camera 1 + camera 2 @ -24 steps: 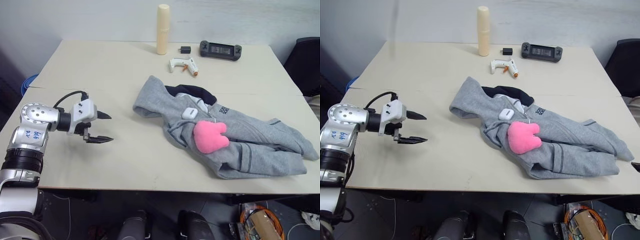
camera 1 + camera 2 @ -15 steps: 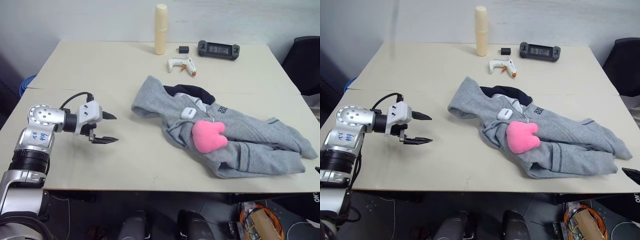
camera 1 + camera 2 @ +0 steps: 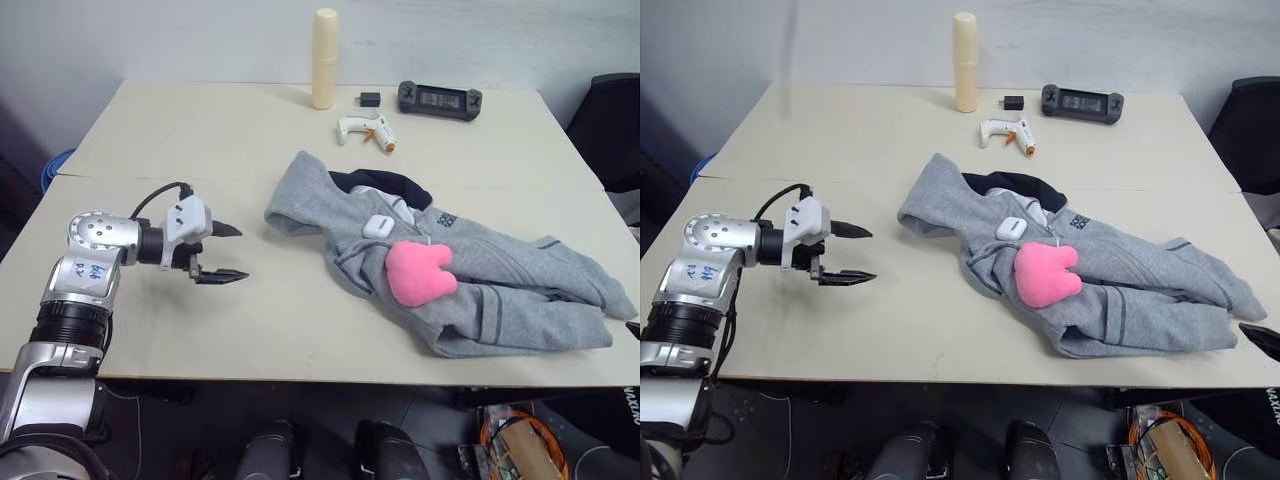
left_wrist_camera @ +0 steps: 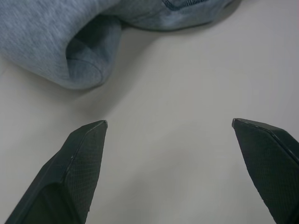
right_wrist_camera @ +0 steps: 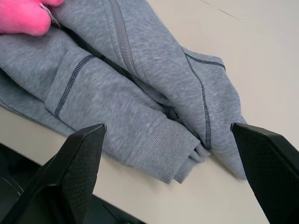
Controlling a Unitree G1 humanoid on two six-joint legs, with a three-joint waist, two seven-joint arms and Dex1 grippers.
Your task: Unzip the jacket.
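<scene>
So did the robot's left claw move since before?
Yes. The left gripper slid over the table toward the jacket, jaws open, not touching it.

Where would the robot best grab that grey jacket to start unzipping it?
Probably at the collar end of the jacket, beside the navy lining, where the zip should begin; the pull itself is too small to make out. The open left gripper could come in from the hood side, since the pink plush toy covers the front.

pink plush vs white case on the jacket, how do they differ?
The pink plush is bigger and soft, lobed at the top; the white case is small, smooth and rounded. The plush lies mid-chest, nearer the table's front edge; the case lies up by the dark collar. Both rest on the jacket, apart from each other.
</scene>
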